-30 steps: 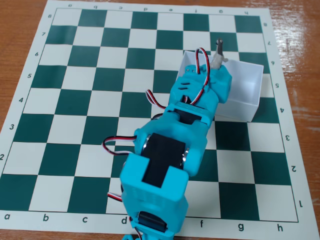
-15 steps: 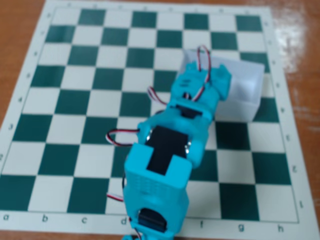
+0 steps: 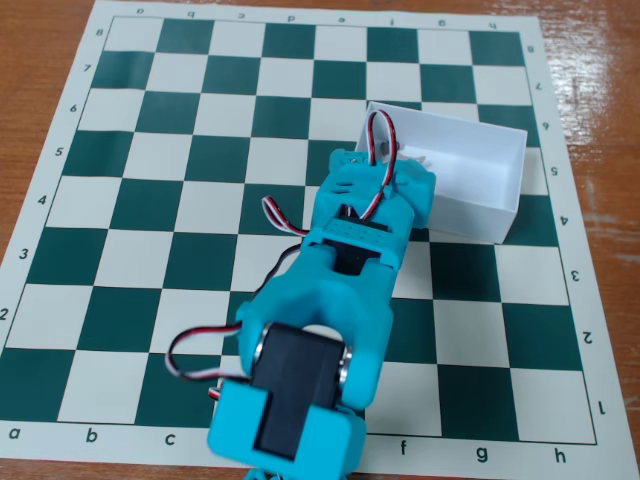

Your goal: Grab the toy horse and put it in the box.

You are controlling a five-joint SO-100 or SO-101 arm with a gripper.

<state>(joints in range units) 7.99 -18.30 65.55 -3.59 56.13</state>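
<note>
The white box (image 3: 497, 182) stands on the right side of the chessboard, around files f to h. My turquoise arm reaches up from the bottom edge, and its wrist (image 3: 372, 195) ends over the box's left end. The gripper (image 3: 408, 165) points down into that end of the box; its fingers are covered by the wrist housing, so their state is hidden. A small pale grey bit (image 3: 421, 159) peeks out beside the wrist inside the box. I cannot tell whether that is the toy horse, and no clear view of the horse shows elsewhere.
The green-and-white chessboard mat (image 3: 150, 200) lies on a brown wooden table (image 3: 30, 60). Red, white and black servo cables (image 3: 380, 135) loop above the wrist. The arm's base (image 3: 290, 410) covers squares near files d and e at the bottom.
A second ago the gripper held the grey horse up above the box's far wall. The arm has since drawn back and lowered, and the horse no longer shows above the box.
</note>
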